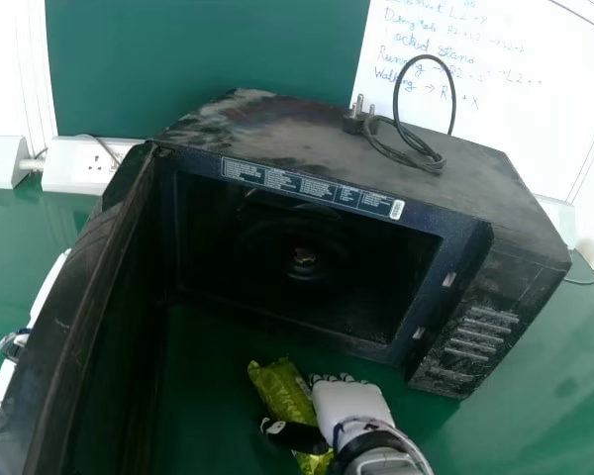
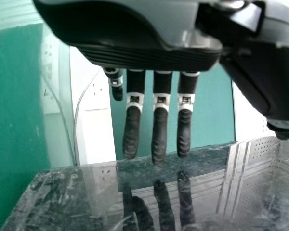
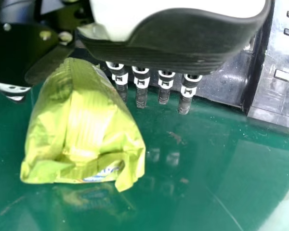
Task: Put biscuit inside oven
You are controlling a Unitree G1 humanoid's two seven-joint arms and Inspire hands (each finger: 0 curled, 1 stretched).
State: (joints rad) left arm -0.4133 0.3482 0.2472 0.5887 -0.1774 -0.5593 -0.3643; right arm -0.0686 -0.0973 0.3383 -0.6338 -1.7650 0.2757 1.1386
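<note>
Head view: the right hand point(image 1: 351, 404), open, lays its thumb across the shiny yellow-green biscuit packet point(image 1: 275, 384), outside the black box-shaped microwave point(image 1: 505, 203) — the left hand point(image 1: 48, 289), fingers straight, beside its open door point(image 1: 54, 361).

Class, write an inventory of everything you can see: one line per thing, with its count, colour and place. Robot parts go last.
microwave oven: one, black, on the table
oven door: one, black, swung open on the left
label strip: one, dark with pale print, above the opening
biscuit packet: one, yellow-green, on the table before the oven
power cord with plug: one, black, on the oven
table: one, green, underneath
socket boxes: at least two, white, back left
panel: one, green, behind the oven
whiteboard: one, white, back right
right hand: one, white and black, at the packet
left hand: one, black and grey, over a glossy surface
</note>
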